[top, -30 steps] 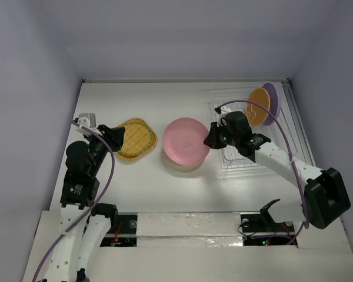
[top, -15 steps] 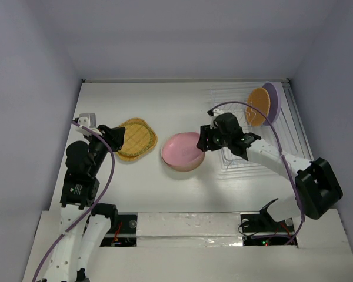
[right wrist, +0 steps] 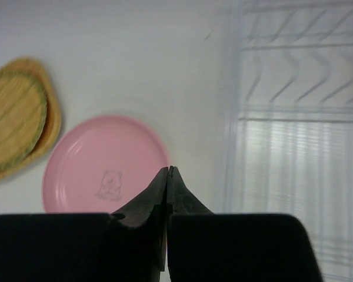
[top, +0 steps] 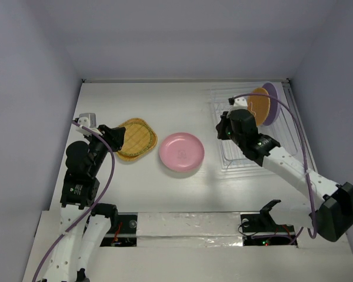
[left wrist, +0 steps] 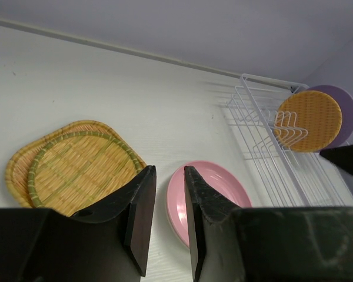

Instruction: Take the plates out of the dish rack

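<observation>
Right pincer [right wrist: 167, 171] closed, empty, over the table [top: 165, 106] between pink plate [top: 181, 151] and dish rack [right wrist: 294, 111]; left pincer [left wrist: 165, 176] narrowly parted, empty, near woven plates [top: 135, 138]. Rack holds orange plate [top: 260, 106] and purple plate [top: 274, 98].

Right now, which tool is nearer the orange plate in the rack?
Right. The right tool is at the rack, near the orange plate; the left tool is far off by the woven plates.

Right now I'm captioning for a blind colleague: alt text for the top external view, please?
A pink plate lies flat mid-table between stacked woven plates and the dish rack, where an orange plate and a purple plate stand upright. The right gripper is shut, empty, at the rack's edge; the left gripper sits part open by the woven plates.
</observation>
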